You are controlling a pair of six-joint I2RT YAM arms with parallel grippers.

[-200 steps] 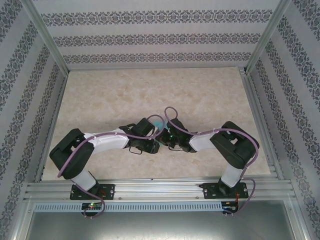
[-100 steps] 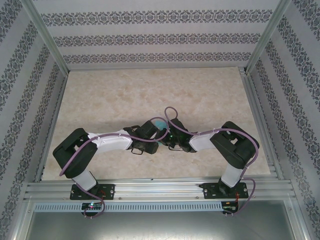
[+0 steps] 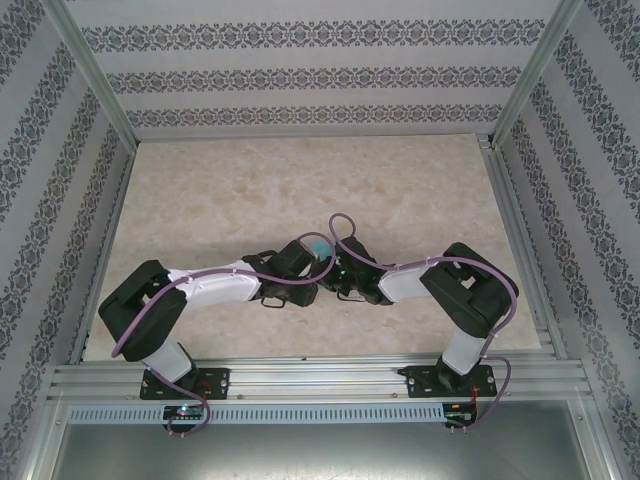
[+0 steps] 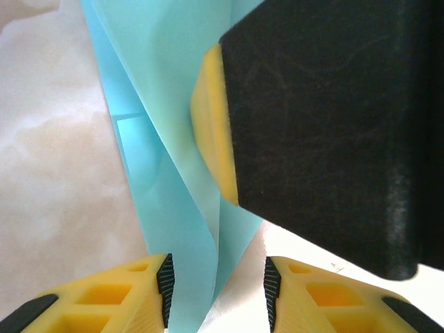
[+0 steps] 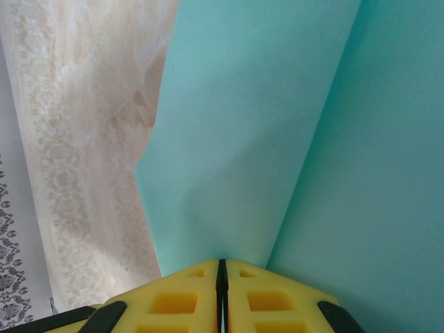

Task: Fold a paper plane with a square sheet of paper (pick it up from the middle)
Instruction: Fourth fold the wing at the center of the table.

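Apparently creased paper (image 5: 243, 139) in right pincer (image 5: 222, 263)

I see two arms that look like twins: the left arm (image 3: 215, 285) and the right arm (image 3: 405, 283) each have smooth white middle links and bulky black joint housings. A thin purple cable (image 3: 342, 216) runs loosely along each arm and makes loops. The black base (image 3: 185, 382) of each arm is a flat plate, and near the left one a tiny green and red light (image 3: 183, 411) glows. The left gripper (image 4: 218, 291) has yellow fingers (image 4: 104, 305) with hollow cells and black ribbed pads (image 4: 166, 281). The right gripper (image 5: 222, 274) has the same yellow fingers with black trim.
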